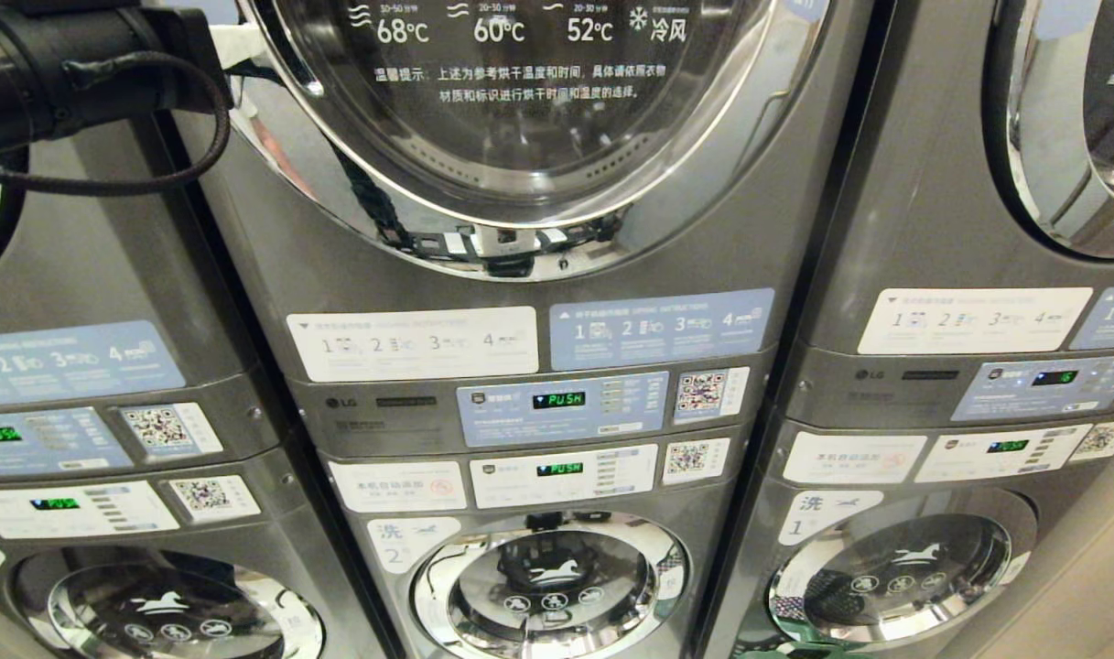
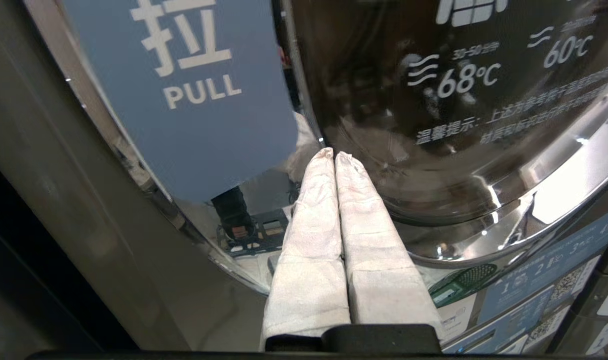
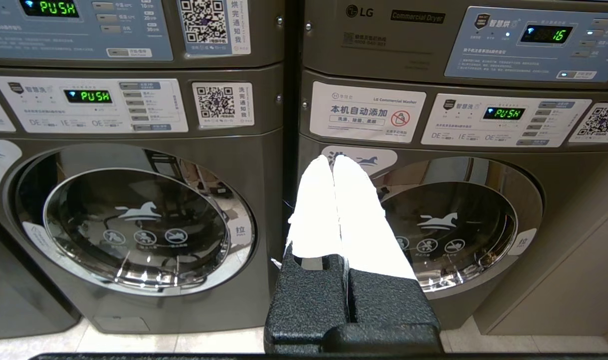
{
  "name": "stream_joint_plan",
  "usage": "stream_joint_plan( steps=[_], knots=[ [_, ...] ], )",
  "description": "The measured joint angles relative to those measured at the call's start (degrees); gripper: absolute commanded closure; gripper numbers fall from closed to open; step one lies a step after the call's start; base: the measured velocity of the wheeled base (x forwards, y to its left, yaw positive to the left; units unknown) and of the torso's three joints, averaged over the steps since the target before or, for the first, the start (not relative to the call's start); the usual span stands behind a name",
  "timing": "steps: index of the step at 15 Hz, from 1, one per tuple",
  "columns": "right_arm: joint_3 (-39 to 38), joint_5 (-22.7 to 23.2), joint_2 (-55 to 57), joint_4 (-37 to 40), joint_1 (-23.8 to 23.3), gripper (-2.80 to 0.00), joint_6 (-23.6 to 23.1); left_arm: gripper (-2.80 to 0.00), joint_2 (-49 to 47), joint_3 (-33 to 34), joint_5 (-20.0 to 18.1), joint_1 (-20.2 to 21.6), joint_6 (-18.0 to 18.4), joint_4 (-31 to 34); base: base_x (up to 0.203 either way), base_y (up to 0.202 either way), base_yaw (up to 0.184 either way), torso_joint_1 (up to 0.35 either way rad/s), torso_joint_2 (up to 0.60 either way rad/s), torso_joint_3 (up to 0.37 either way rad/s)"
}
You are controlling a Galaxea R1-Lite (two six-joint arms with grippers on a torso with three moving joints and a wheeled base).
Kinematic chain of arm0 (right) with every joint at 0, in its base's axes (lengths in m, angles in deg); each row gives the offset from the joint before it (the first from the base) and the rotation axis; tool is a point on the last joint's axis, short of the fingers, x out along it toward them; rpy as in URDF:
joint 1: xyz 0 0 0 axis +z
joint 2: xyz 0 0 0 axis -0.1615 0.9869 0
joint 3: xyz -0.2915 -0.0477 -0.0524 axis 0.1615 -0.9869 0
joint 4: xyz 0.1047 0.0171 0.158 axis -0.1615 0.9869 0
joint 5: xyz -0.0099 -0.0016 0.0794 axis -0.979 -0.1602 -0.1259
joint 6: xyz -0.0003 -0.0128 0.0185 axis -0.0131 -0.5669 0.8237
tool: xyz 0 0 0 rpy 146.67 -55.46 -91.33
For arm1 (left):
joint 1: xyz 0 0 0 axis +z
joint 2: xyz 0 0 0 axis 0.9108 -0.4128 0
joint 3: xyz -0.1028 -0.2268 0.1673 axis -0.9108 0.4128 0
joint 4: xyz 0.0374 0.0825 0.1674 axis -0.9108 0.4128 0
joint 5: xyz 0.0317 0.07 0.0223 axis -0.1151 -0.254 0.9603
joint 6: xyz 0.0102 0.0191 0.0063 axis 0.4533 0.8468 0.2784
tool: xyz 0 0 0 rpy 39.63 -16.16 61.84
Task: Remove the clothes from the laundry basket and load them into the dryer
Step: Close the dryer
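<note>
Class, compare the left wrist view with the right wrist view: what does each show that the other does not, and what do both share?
Only the left wrist view shows the blue PULL label on the upper dryer door, with its 68°C and 60°C markings, and the shut left claw close to that door's chrome ring.

Only the right wrist view shows two lower washer doors with horse symbols, green PUSH displays, and the floor.

Both show a shut, white-covered claw, the right claw included, before grey machines; neither shows a basket or clothes.

"PULL" sticker (image 2: pixel 184 95), "68°C" dryer door (image 2: pixel 463 80), "PUSH" display (image 1: pixel 558 400)
</note>
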Motion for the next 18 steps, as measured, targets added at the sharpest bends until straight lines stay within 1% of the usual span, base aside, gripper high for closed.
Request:
stream_joint_plan(
  steps=[4,6,8,13,15,18],
  knots=[
    [0.00,-0.11,0.00,-0.02,0.00,0.00,0.40,0.00,-0.52,-0.67,0.06,4.17,0.27,-0.24,0.000,0.000,0.000,0.000,0.00,0.000],
    [0.00,-0.11,0.00,-0.01,0.00,0.00,0.44,0.00,-1.02,-1.03,-0.09,5.09,0.16,-0.36,0.000,0.000,0.000,0.000,0.00,0.000],
    [-0.02,-0.11,0.00,0.00,0.00,0.00,0.44,0.00,-2.17,-2.58,-0.09,5.17,0.18,-1.05,0.000,0.000,0.000,0.000,0.00,0.000],
    [-0.02,-0.10,0.00,0.00,0.00,0.00,0.44,0.00,-7.68,-9.77,0.02,4.08,0.61,-1.65,0.000,0.000,0.000,0.000,0.00,0.000],
    [-0.02,-0.09,0.00,0.00,-0.02,0.00,0.44,0.00,-9.30,-11.18,0.09,3.88,2.36,-1.60,0.000,0.000,0.000,0.000,0.00,0.000],
    [-0.02,-0.09,0.00,0.00,-0.02,0.00,0.44,0.00,-11.15,-12.08,0.45,3.46,3.48,-1.88,0.000,0.000,0.000,0.000,0.00,0.000]
  ],
)
